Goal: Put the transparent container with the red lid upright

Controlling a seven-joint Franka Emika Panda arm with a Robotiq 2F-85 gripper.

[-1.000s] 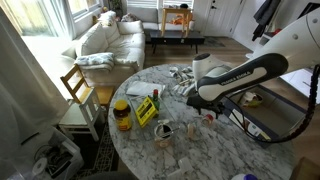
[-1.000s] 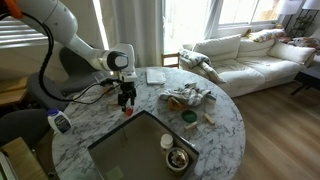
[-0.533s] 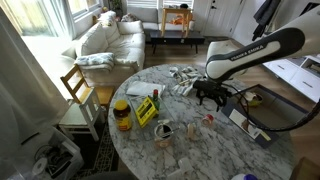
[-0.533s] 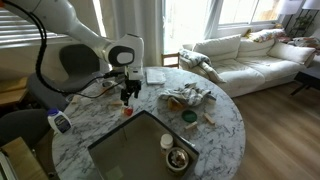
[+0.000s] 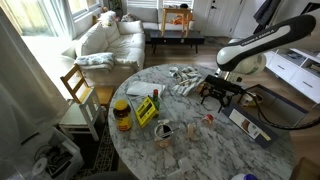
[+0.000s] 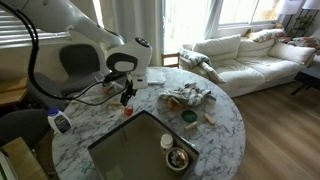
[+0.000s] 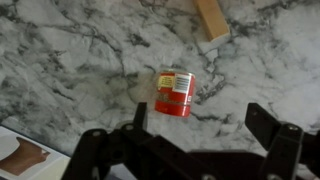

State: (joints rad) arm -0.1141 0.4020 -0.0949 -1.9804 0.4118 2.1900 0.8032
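The small transparent container with the red lid (image 7: 174,93) rests on the marble table (image 7: 70,70). In the wrist view its label side shows and the red lid end points toward my gripper, so it looks to be lying on its side. It shows as a small red spot in both exterior views (image 5: 209,119) (image 6: 127,111). My gripper (image 7: 200,125) hangs above and just beside it, open and empty, with the fingers (image 7: 140,115) wide apart. The gripper also shows in both exterior views (image 5: 218,100) (image 6: 127,98).
A wooden block (image 7: 211,18) lies beyond the container. A yellow box (image 5: 146,110) and a yellow-lidded jar (image 5: 122,114) stand at one side. A flat white box (image 5: 250,125) and a dark tray (image 6: 140,150) lie near the table edge. A crumpled striped cloth sits mid-table.
My gripper has lifted up from the table, and the hand has turned. The container stays on the marble.
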